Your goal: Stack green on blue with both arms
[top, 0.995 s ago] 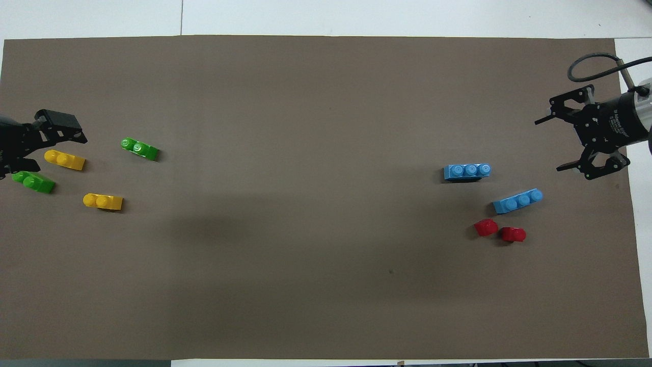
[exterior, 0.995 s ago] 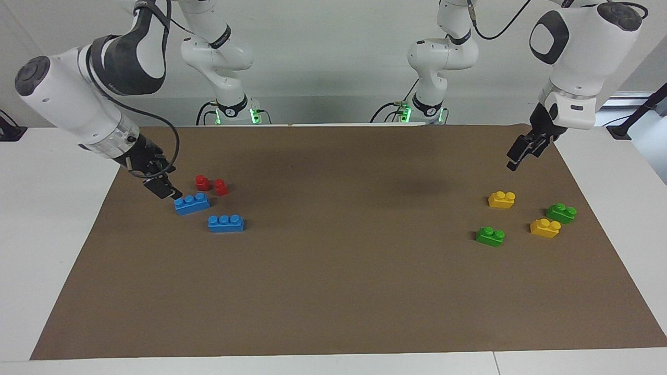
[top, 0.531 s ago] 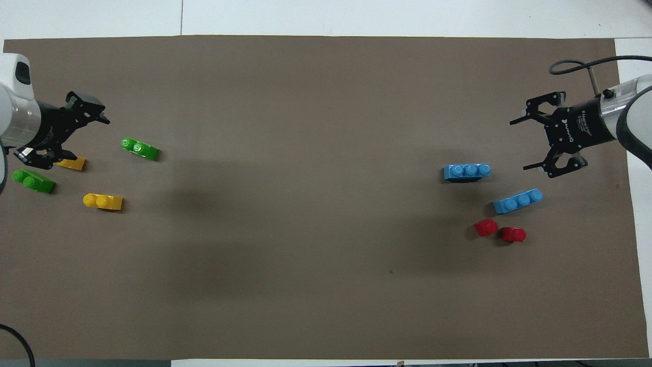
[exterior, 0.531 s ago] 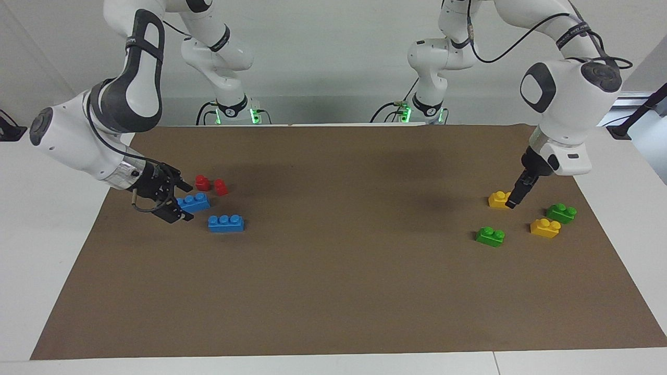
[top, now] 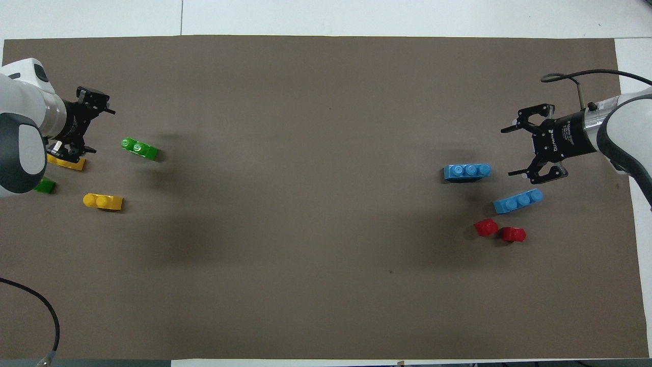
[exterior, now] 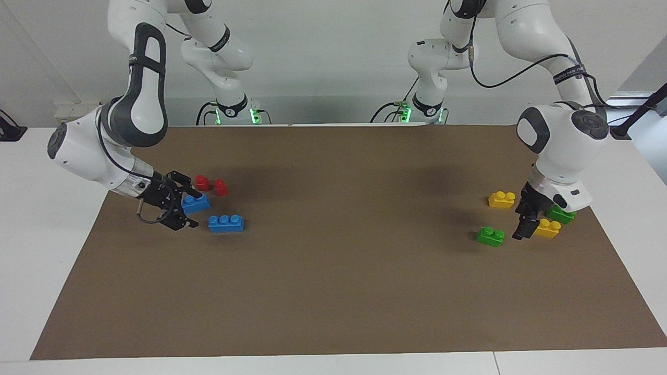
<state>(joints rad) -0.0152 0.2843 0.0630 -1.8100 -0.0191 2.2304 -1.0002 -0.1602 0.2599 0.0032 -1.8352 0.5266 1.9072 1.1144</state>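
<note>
Bricks lie in two clusters on the brown mat (exterior: 333, 291) that covers the white surface (exterior: 31, 234). Toward the right arm's end sit two blue bricks: one (top: 467, 171) farther from the robots, the other (top: 517, 201) nearer and set at a slant. Two red bricks (top: 499, 231) lie just beside the slanted one, nearer the robots.

The right claw (exterior: 183, 207) hangs low beside the slanted blue brick, hiding part of it in the facing view. Its fingers (top: 517, 124) are spread wide and hold nothing. Seen from overhead, the right claw (top: 519, 150) points toward the farther blue brick.

Toward the left arm's end lie two green and two yellow bricks. One green brick (exterior: 490, 236) sits apart from the rest, toward the mat's middle; the other (exterior: 560, 214) is partly covered by the left arm. One yellow brick (exterior: 502, 199) lies nearer the robots, the second (exterior: 548, 228) just beside the covered green one.

The left claw (exterior: 523, 229) hangs low between the free green brick and the second yellow one, fingers apart and holding nothing. From overhead, the left claw (top: 97, 125) is beside that green brick (top: 139, 149).
</note>
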